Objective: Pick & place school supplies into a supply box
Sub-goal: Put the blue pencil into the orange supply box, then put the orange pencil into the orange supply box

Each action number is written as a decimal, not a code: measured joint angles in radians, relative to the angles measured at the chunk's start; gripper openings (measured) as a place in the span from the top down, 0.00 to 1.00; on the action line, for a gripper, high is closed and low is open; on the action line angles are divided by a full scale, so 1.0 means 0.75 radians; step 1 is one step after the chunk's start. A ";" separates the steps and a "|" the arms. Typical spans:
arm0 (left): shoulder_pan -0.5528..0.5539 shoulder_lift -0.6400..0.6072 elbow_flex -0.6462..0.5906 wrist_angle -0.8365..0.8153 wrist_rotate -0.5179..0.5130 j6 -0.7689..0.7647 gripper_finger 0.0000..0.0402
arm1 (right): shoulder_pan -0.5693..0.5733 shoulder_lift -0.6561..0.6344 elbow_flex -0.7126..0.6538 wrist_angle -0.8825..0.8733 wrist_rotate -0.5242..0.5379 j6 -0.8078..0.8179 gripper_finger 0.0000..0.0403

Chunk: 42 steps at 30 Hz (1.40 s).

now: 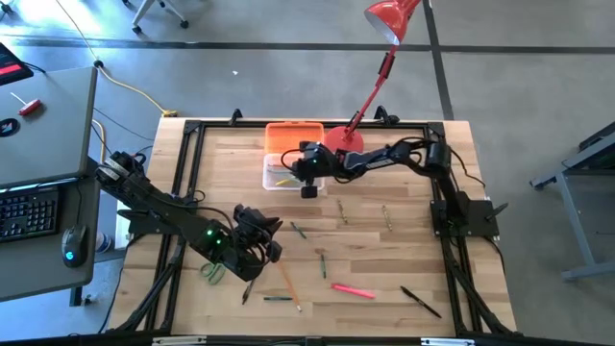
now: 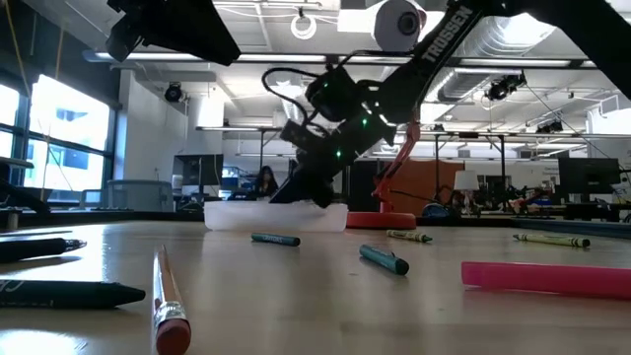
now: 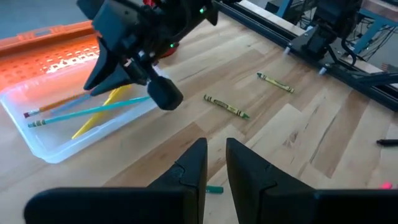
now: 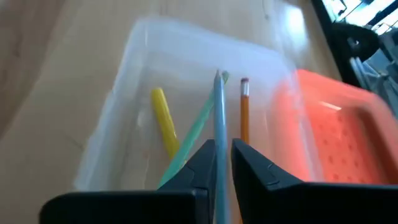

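The supply box's clear base (image 1: 281, 176) rests flat on the table, its orange lid (image 1: 293, 134) open toward the far edge. Inside lie a yellow marker (image 4: 164, 124), a green pencil (image 4: 198, 127) and an orange pencil (image 4: 244, 115). My right gripper (image 4: 222, 149) hovers over the base (image 3: 68, 134), shut on a blue-grey pencil. My left gripper (image 3: 216, 155) is partly open and holds nothing, above the near-left table (image 1: 255, 235). Loose on the wood are a pink marker (image 1: 354, 289), an orange pencil (image 1: 288, 282), a black pen (image 1: 420, 301), crayons (image 3: 226, 106) and green-handled scissors (image 1: 211, 272). My right gripper pinches the blue-grey pencil (image 4: 219, 118) between its two fingers, which lie along the shaft. It slants down from the table's right side into the box. The pencil's far tip (image 4: 217, 76) points into the clear base among the other pencils; whether it rests there I cannot tell.
A red desk lamp stands with its round base (image 1: 343, 137) right beside the box and its head (image 1: 389, 17) beyond the far edge. A black frame (image 1: 187, 173) borders the table. A desk with keyboard and mouse (image 1: 38, 207) sits to the left.
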State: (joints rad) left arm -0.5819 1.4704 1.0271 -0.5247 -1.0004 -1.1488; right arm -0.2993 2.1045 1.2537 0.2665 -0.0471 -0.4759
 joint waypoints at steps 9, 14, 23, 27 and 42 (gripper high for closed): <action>0.000 0.000 0.000 0.004 0.006 -0.010 0.77 | -0.017 0.004 0.002 0.070 0.043 0.005 0.85; -0.001 0.000 0.000 0.018 0.114 -0.043 0.77 | 0.012 -0.057 0.003 0.051 0.105 -0.004 0.83; -0.133 0.172 0.000 0.120 0.307 -0.356 0.77 | 0.126 -0.373 0.003 -0.377 0.112 -0.065 0.82; -0.194 0.296 0.000 0.265 0.312 -0.485 0.77 | 0.166 -0.543 0.003 -0.549 0.081 -0.054 0.82; 0.018 0.397 0.097 0.395 1.089 0.281 0.77 | 0.283 -1.096 0.003 -0.830 -0.088 0.076 0.82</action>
State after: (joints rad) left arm -0.5688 1.7679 1.1001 -0.2282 -0.1840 -0.9382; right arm -0.0867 1.2824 1.2556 -0.3562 -0.1134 -0.4192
